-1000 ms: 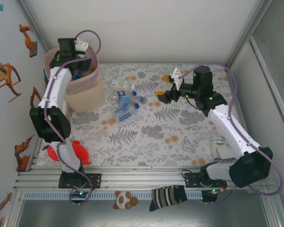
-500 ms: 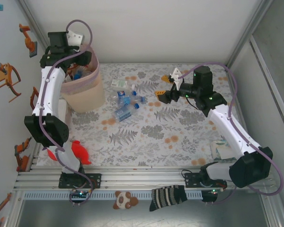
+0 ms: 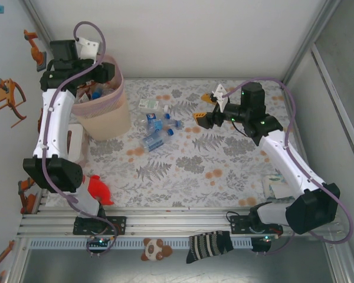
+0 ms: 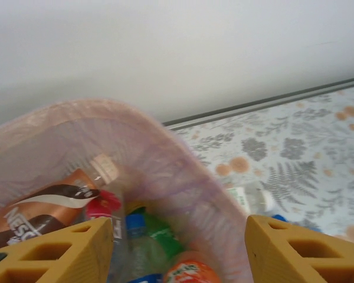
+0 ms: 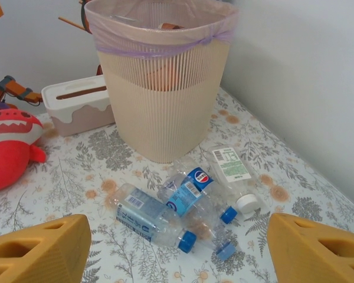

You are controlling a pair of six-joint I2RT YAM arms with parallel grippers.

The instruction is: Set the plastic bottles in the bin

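Top view: your left claw (image 3: 100, 74) hangs over the round beige ribbed bin with pink liner (image 3: 106, 117) at the far-left corner of the table (image 3: 224, 159); the drop looks done, so next grab the clear blue-labelled plastic bottles (image 3: 156, 131) beside it. Left wrist: claw spread wide, empty. Right wrist: right claw (image 5: 177, 236) spread, empty, facing them.

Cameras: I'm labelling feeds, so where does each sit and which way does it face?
Top external: high behind the robot, looking down on the table; left arm and right arm show.
Left wrist: above the bin, looking in; left gripper open.
Right wrist: low over the table, facing loose bottles and bin; right gripper open.
Shared: the bin, all three.
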